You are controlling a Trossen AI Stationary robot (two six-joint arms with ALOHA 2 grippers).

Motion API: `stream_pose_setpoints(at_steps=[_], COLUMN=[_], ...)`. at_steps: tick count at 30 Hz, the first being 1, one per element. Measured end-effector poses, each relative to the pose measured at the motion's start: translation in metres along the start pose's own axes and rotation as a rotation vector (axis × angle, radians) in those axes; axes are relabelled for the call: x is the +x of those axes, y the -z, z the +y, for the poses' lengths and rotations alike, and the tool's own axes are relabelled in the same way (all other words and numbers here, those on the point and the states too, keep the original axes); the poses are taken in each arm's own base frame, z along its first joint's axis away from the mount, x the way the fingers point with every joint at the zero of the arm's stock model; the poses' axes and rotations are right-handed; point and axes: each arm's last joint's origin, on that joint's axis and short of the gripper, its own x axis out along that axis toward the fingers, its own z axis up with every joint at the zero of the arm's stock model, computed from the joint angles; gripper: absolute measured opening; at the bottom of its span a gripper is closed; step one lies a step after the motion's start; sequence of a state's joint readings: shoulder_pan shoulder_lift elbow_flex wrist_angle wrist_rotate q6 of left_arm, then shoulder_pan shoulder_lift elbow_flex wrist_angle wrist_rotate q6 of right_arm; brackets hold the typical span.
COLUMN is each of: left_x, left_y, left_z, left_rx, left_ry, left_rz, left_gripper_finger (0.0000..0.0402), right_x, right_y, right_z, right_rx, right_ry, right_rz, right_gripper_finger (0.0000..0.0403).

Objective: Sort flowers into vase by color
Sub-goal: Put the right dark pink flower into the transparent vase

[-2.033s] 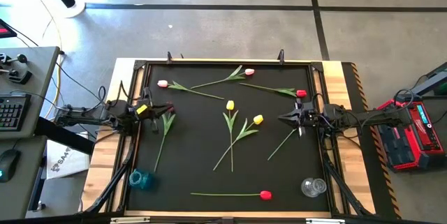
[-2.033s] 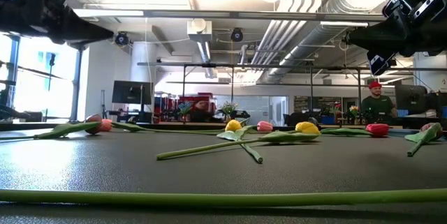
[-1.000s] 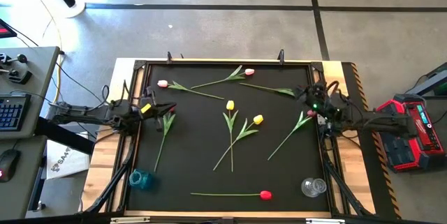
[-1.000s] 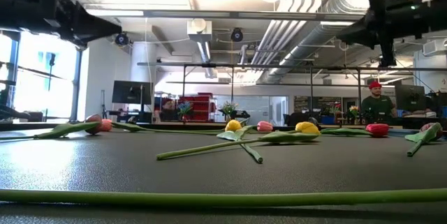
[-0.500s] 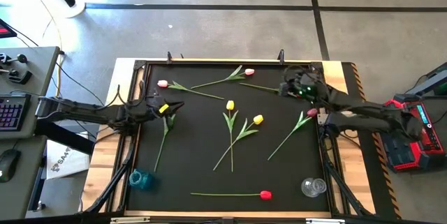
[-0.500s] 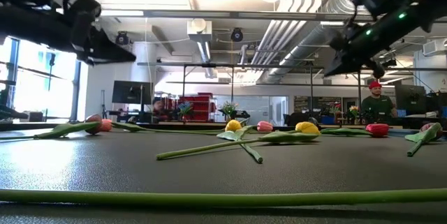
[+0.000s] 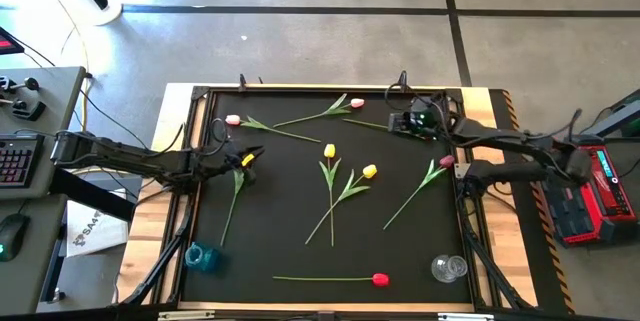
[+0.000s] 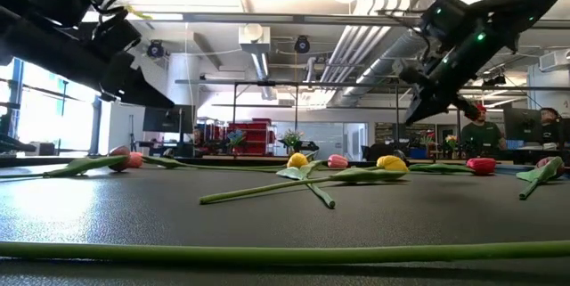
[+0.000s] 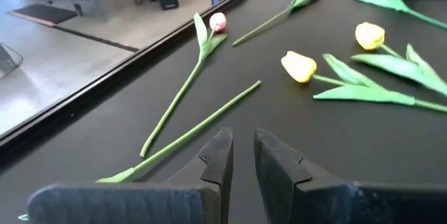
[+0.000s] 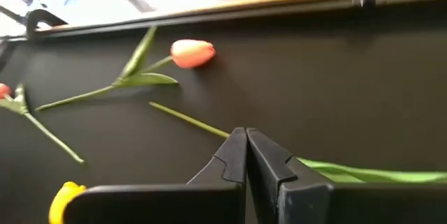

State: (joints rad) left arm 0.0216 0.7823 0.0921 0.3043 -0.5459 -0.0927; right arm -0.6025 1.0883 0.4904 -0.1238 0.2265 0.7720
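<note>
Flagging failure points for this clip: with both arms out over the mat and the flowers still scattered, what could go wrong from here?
1. The two yellow tulips lie with stems crossed, so lifting one may drag the other.
2. The right gripper is shut just above a thin stem; descending like this, it might push the stem rather than grasp it.
3. The left gripper is only slightly open above a stem, leaving little margin for misalignment.

Right tool (image 10: 246, 155) shut above green stem (image 10: 187, 121); pink tulip (image 10: 191, 53) beyond.

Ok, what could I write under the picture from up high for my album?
Seven tulips lie on a black table as the left gripper and right gripper reach in.
</note>
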Motion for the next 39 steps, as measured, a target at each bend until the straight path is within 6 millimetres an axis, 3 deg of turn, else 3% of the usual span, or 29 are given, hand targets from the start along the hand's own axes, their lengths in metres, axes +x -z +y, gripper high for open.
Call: stream_pose_setpoints(at_steps=[7, 13, 18, 23, 26, 31, 35, 39], left_x=[0.005, 0.011, 0.017, 0.021, 0.022, 0.022, 0.022, 0.021], left_y=[0.002, 0.000, -0.007, -0.009, -0.006, -0.005, -0.003, 0.000], left_z=[0.002, -0.001, 0.003, 0.005, 0.005, 0.001, -0.004, -0.007], left_rx=[-0.029, -0.064, -0.027, -0.013, 0.049, -0.121, -0.134, -0.152], left_ry=[-0.043, 0.018, -0.114, -0.138, -0.144, 0.012, 0.174, 0.197], left_rz=[0.033, 0.066, -0.022, -0.037, -0.010, 0.002, 0.037, 0.075], left_gripper_finger=[0.0049, 0.0049, 0.0049, 0.0049, 0.0049, 0.0049, 0.0049, 0.0049], right_x=[0.013, 0.024, 0.035, 0.049, 0.058, 0.070, 0.067, 0.061], right_y=[0.003, 0.003, -0.016, -0.039, -0.037, -0.026, -0.015, 0.007], right_z=[-0.004, -0.011, -0.027, -0.032, -0.024, -0.002, 0.017, 0.030], right_rx=[0.008, 0.185, 0.255, 0.126, 0.080, 0.112, 0.060, 0.057], right_ry=[-0.033, 0.035, 0.080, 0.133, 0.127, -0.037, -0.102, -0.094], right_rz=[0.105, 0.118, 0.116, 0.076, 0.062, 0.154, 0.218, 0.324], right_gripper_finger=[0.0011, 0.0078, 0.0125, 0.0139, 0.0140, 0.0140, 0.0140, 0.0140])
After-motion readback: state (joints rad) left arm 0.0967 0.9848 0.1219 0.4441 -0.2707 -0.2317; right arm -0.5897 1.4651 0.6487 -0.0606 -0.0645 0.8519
